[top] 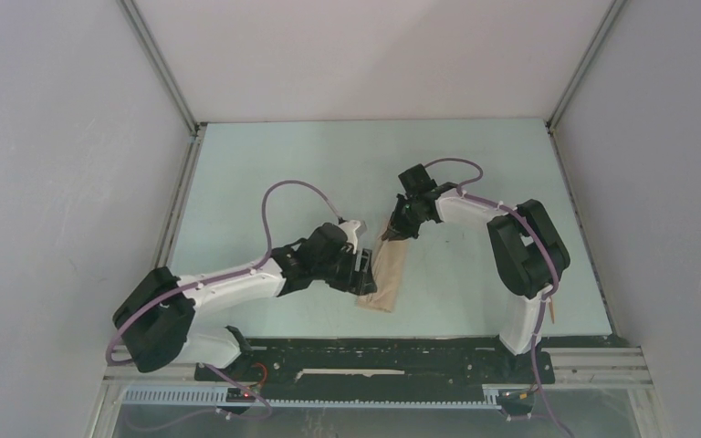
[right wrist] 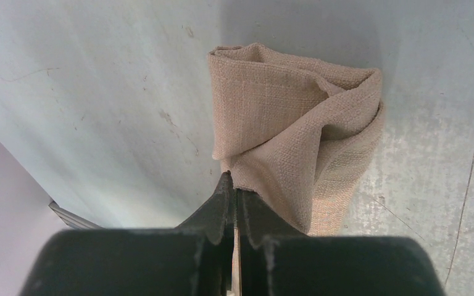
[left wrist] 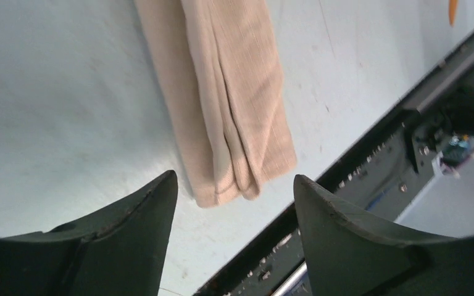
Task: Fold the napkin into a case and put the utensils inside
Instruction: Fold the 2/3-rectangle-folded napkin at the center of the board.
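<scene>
Napkin (top: 388, 274) lies folded narrow near the table's (top: 283, 173) front edge, open room either side; right pincer (right wrist: 233, 185) clamps its far end, left pincer (left wrist: 234, 185) gapes wide, holding nothing.

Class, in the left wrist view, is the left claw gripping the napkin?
No, the left claw is open, not closed on the napkin.

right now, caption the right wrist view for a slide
The right gripper shut on a corner of the folded napkin on the table.
</scene>
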Robot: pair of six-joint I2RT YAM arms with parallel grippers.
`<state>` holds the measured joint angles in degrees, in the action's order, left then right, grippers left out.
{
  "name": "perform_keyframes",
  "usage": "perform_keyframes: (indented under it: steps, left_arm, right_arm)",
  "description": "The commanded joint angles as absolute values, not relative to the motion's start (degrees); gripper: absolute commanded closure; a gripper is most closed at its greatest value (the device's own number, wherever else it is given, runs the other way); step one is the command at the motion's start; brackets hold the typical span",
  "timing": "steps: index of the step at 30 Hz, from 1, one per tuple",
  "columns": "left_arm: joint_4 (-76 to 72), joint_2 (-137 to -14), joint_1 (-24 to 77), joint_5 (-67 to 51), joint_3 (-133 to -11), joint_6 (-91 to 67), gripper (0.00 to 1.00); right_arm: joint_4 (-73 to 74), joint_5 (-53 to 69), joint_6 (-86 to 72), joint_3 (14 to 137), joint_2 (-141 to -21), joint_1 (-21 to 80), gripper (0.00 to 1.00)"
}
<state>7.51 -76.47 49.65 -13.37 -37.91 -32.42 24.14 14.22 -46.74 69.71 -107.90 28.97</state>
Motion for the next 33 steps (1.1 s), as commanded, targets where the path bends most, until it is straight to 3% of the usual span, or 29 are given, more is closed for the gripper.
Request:
perform_keyframes:
  steps: [1,8,14,21,24,27,30,33]
  left_arm:
    - [15.08,-77.52,51.06,-1.29,-44.25,-31.06,0.23]
    - [21.70,-85.80,56.84,10.40,-52.51,-30.59,0.23]
    - [20.75,-89.91,58.44,9.46,-54.26,-30.74,0.29]
    - [18.90,-91.66,58.37,8.00,-52.88,-31.51,0.59]
    - [17.29,-90.75,57.91,6.85,-50.95,-32.24,0.69]
    - [14.62,-90.02,56.93,4.00,-48.31,-33.62,0.84]
    - [11.95,-89.87,55.96,0.91,-45.87,-34.98,0.88]
    - [8.62,-89.62,54.52,-2.88,-42.99,-36.69,0.90]
  right_arm:
    - [21.88,13.81,-48.86,71.69,-108.30,28.83,1.00]
    - [21.97,13.84,-48.93,71.65,-107.93,28.87,1.00]
    - [21.49,13.74,-48.37,71.63,-107.92,29.14,1.00]
    - [21.53,15.00,-45.28,71.63,-107.39,29.36,1.00]
    - [21.86,15.81,-41.28,71.63,-106.08,29.68,0.68]
    - [23.20,16.97,-35.93,71.63,-103.29,30.18,0.44]
    - [26.62,18.68,-31.23,71.63,-99.64,30.38,0.30]
    - [29.37,20.36,-27.31,70.17,-95.13,30.52,0.23]
